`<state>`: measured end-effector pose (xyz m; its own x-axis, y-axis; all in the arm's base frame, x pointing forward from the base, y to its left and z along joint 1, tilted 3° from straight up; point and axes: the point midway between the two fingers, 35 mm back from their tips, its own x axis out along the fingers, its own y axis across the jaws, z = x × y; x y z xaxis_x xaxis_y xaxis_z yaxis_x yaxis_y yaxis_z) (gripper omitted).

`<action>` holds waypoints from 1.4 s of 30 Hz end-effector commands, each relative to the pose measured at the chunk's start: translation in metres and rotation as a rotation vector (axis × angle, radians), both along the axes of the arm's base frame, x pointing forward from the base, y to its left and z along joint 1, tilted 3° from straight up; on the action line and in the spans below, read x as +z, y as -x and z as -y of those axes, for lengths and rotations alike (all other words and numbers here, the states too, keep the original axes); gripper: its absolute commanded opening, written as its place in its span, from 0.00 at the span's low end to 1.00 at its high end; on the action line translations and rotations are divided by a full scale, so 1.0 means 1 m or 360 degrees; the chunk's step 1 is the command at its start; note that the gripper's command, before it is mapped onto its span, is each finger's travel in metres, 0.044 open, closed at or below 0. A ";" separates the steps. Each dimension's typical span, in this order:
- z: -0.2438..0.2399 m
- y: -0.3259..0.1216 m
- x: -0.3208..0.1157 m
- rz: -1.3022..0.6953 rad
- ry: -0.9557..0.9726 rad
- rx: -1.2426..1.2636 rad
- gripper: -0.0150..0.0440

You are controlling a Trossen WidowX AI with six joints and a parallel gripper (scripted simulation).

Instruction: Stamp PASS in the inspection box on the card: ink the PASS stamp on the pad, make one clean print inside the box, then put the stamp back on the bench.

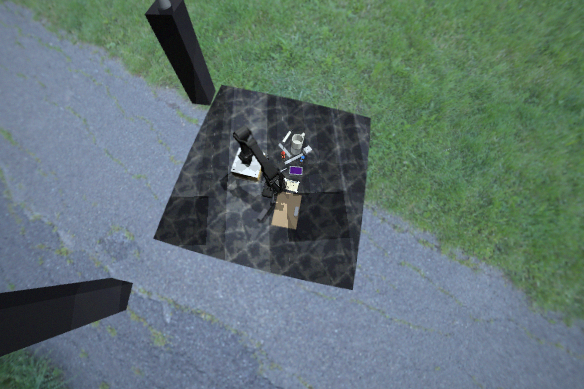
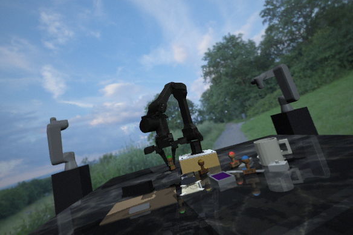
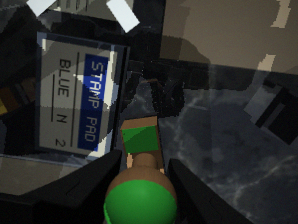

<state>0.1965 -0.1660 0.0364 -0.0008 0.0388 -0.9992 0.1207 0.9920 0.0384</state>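
My gripper (image 1: 280,186) (image 2: 170,164) (image 3: 144,162) is pinching the green-knobbed stamp (image 2: 170,159) (image 3: 141,201), likely PASS, beside the stamp pad lid (image 3: 75,95). Probably light, stiff wood; round knob maybe slippery, so I'm favouring the neck, keeping it upright.

"STAMP PAD — BLUE N 2" — pad lid (image 3: 75,95)

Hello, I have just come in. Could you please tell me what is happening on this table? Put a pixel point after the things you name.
A black robot arm has its end effector (image 2: 169,164) (image 3: 144,162) closed on a green-topped stamp (image 2: 170,163) (image 3: 140,202). Beside it lies a pad labelled "STAMP PAD BLUE" (image 3: 75,95). Three other stamps, with yellow, red and blue tops, stand nearby, near a mug (image 1: 297,142) (image 2: 267,151). I cannot tell whether the card is already printed.
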 end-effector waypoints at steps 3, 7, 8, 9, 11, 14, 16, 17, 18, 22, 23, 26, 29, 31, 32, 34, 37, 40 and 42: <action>0.001 -0.001 0.006 0.0019 0.0010 0.0010 0.25; 0.001 -0.001 0.008 0.0019 0.0010 0.0010 0.25; 0.001 -0.001 0.009 0.0019 0.0010 0.0010 0.25; 0.001 -0.001 0.009 0.0018 0.0009 0.0010 0.25; 0.000 -0.001 0.010 0.0018 0.0009 0.0010 0.25; 0.000 -0.001 0.012 0.0018 0.0009 0.0010 0.25; 0.000 -0.001 0.013 0.0018 0.0009 0.0010 0.25; 0.000 -0.001 0.013 0.0018 0.0009 0.0010 0.25; 0.000 -0.001 0.014 0.0018 0.0009 0.0010 0.25; 0.000 0.000 0.015 0.0018 0.0009 0.0010 0.25; 0.000 0.000 0.016 0.0018 0.0008 0.0010 0.25; 0.000 0.000 0.017 0.0018 0.0008 0.0010 0.25; 0.000 0.000 0.019 0.0018 0.0008 0.0010 0.25; 0.000 0.000 0.020 0.0018 0.0008 0.0010 0.25; 0.000 -0.001 0.020 0.0018 0.0008 0.0010 0.25; -0.003 -0.007 0.020 0.0019 0.0008 0.0010 0.25; -0.010 -0.021 0.022 0.0022 0.0008 0.0010 0.25; -0.018 -0.035 0.023 0.0024 0.0008 0.0010 0.25; -0.023 -0.044 0.024 0.0026 0.0007 0.0010 0.25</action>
<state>0.2299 -0.1498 0.0610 0.0187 0.0249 -0.9995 0.1096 0.9936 0.0269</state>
